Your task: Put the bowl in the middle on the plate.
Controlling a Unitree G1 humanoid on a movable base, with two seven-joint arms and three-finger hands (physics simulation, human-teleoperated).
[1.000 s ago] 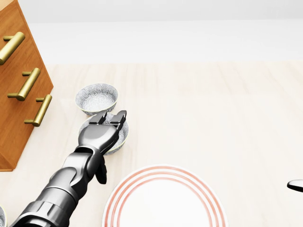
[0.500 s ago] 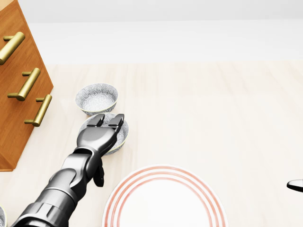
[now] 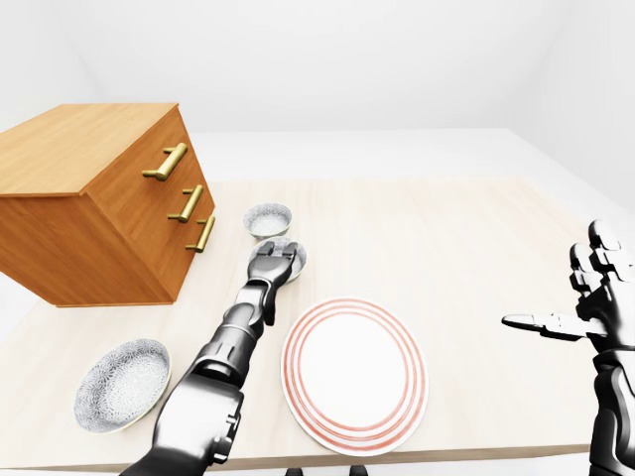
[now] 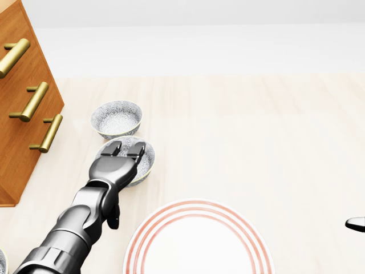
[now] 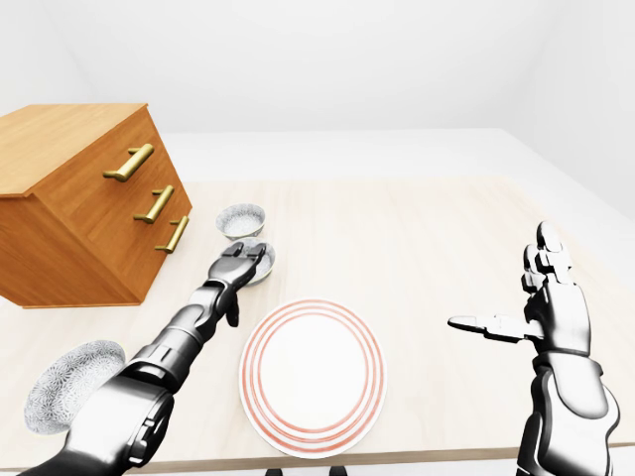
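Note:
Three patterned grey bowls stand in a row along the left of the table. The middle bowl (image 4: 146,163) sits just above the white plate with red rings (image 4: 198,242) in the head view. My left hand (image 4: 124,149) lies over this bowl. Its fingers (image 4: 137,149) stretch across the bowl's near rim into the hollow, and its thumb hangs down beside the bowl, not closed on it. My right hand (image 5: 526,302) hovers open off the table's right side, well away from the plate, with only its thumb tip (image 4: 356,224) showing in the head view.
A wooden dresser (image 3: 94,203) with brass handles stands at the table's left, close to the far bowl (image 4: 116,119). A larger bowl (image 3: 122,382) rests near the bottom-left table edge. The light wooden table (image 3: 456,248) stretches to the right of the plate.
My left hand has slid back toward the bottom of the head view, its fingertips moving from the middle bowl's far rim to its hollow. The bowls and plate have not moved.

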